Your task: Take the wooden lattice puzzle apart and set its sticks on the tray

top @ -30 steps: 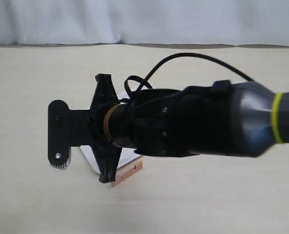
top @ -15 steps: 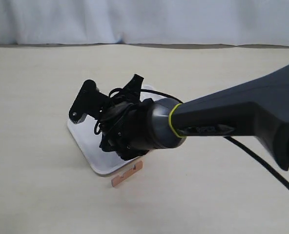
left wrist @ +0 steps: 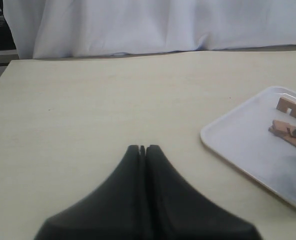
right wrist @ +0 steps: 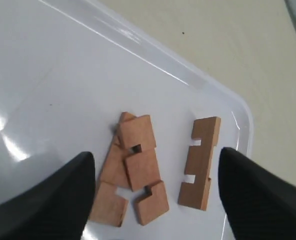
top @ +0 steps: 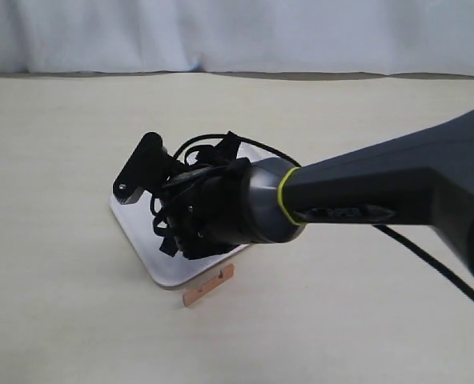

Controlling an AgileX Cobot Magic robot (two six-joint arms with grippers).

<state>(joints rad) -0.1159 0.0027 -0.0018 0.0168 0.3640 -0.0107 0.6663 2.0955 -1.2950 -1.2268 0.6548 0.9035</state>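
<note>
Table [top: 61, 120]: pale and bare, fills most of the exterior view. White curtain [top: 237, 32] runs along the top edge.

Right arm [top: 365, 192]: enters from the right edge of the exterior view and reaches past centre. Its wrist is over the tray [top: 137, 228], left of centre, and covers most of it. Only the tray's left and near edges and part of its far right corner show.

Tray: white, glossy, low rim, flat on the table.

Right gripper [right wrist: 155, 159]: jaws wide apart, holding nothing, above the tray floor. The sticks [right wrist: 138, 165] lie below it, between the two fingers. In the exterior view the wrist camera juts toward the upper left.

Left gripper [left wrist: 142, 150]: jaws closed tip to tip with nothing between them. It is over bare table, apart from the tray, with one rounded tray corner off to the side.

Sticks on the tray, near a rounded corner:
- Lone stick [right wrist: 200, 162] lies flat with both notches showing. It is just beside the heap [right wrist: 123, 180] and not touching it.
- The heap is overlapping notched pieces. It looks like two, but I can't tell for sure.

Off-tray stick [top: 209, 286]: on the table, lower centre of the exterior view, just beside the tray's near edge, notches visible. Can't tell if it touches the rim.
</note>
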